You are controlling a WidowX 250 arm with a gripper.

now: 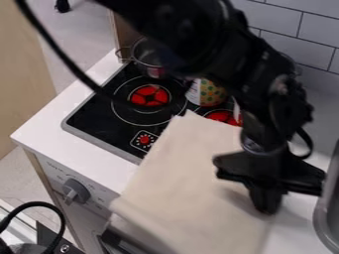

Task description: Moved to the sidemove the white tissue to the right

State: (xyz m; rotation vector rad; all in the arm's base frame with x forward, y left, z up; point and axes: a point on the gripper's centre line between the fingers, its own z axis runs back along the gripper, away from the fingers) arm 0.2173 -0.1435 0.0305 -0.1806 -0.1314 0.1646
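Observation:
The black gripper (266, 199) hangs low at the right, over the cloth's right edge, pointing down toward the counter. The white tissue, a cream-white cloth (189, 181), lies slanted across the counter. Its upper corner covers part of the stove top, and its lower part reaches over the counter's front edge. Part of the cloth's right side is hidden behind the gripper. Whether the gripper holds the cloth cannot be made out.
Left of the cloth is the black stove top (96, 115) with red burners. A silver pot (147, 55) and a patterned can (210, 93) stand toward its back, partly behind the arm. A grey sink (325, 218) borders the counter at the right.

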